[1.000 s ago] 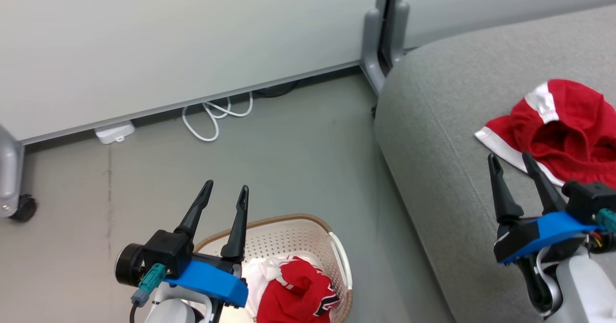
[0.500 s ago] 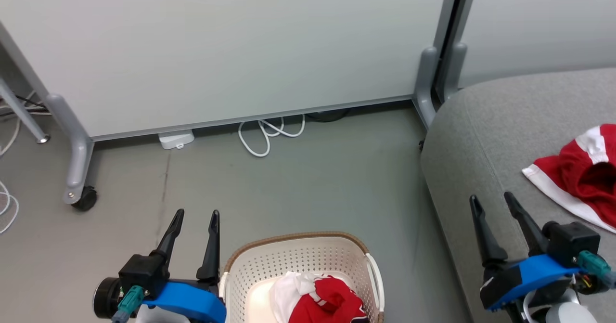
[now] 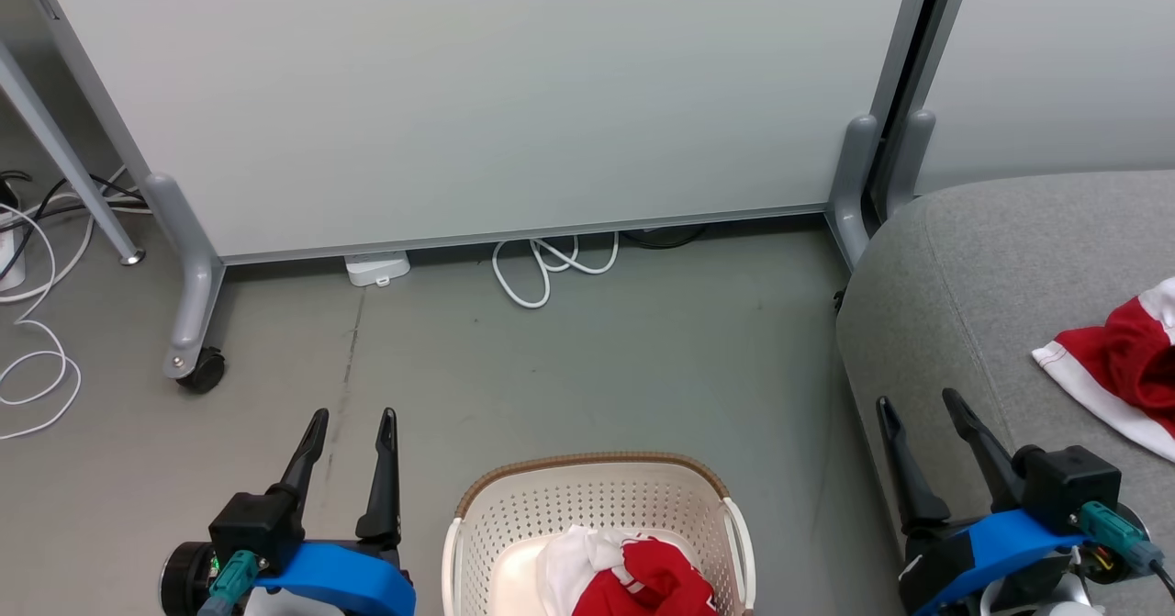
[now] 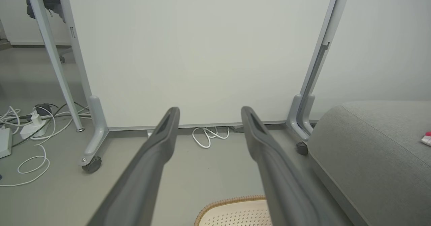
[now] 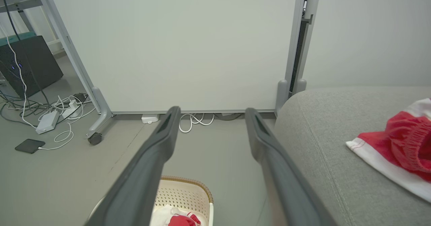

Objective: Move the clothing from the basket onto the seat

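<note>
The job looks partly done. One red garment (image 3: 1115,368) with a white hem lies on the sofa (image 3: 964,276), set back from the rounded edge that faces the basket (image 3: 587,463). A bundle of red and white clothes (image 3: 633,575) sits in the basket, which stands on the floor close to that edge of the sofa. That bundle has yet to be lifted out. How many pieces it holds I cannot tell.

The left gripper (image 3: 354,414) hangs over bare floor just left of the basket, and the right gripper (image 3: 916,398) hangs over the sofa's near edge. Both have their jaws released, spread apart and holding nothing. By my reading, the next step is a reach down into the basket.

The head view looks straight into the basket and gives the plainest sight of the bundle. The left wrist view catches the basket's brown rim at its bottom edge and a sliver of red far right on the sofa. The right wrist view shows the sofa garment's gathered red folds, and on the floor far left a dark box (image 5: 28,62), a tangle of cables (image 5: 55,113) and a flat dark phone (image 5: 29,146).
</note>
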Controlling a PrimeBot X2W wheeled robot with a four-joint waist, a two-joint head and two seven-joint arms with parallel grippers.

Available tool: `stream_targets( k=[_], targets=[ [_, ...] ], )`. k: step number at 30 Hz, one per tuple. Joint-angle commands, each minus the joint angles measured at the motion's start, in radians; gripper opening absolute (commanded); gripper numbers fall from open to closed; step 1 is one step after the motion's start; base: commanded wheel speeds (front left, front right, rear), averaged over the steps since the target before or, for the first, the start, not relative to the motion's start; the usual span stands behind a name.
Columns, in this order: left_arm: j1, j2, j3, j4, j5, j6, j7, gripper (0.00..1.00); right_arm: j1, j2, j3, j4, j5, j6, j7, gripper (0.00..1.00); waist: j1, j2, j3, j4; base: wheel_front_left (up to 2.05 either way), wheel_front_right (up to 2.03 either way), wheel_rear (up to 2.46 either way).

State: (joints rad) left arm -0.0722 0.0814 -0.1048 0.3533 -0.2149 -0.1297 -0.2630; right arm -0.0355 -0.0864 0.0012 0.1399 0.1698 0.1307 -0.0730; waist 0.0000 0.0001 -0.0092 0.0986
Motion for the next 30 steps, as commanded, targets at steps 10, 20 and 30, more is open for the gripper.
stream_targets(
  k=[10, 20, 30],
  targets=[
    [0.007, -0.001, 0.016, 0.0, 0.01, 0.0, -0.003, 1.0, 0.007, 0.013, -0.005, 0.021, -0.014, 0.0, -0.009, 1.0, 0.0, -0.0001, 0.003, -0.008, 0.0, 0.0, 0.0],
    [0.01, -0.002, 0.008, 0.005, 0.007, 0.0, -0.003, 1.0, -0.005, 0.015, -0.005, 0.017, -0.021, 0.0, -0.003, 1.0, 0.0, -0.0001, 0.013, -0.02, 0.0, 0.0, 0.0],
    [-0.041, 0.001, -0.022, 0.024, 0.009, 0.0, -0.003, 1.0, -0.062, 0.001, 0.04, -0.028, -0.029, 0.0, 0.003, 1.0, 0.0, -0.0001, 0.162, -0.096, 0.0, 0.0, 0.0]
  ],
)
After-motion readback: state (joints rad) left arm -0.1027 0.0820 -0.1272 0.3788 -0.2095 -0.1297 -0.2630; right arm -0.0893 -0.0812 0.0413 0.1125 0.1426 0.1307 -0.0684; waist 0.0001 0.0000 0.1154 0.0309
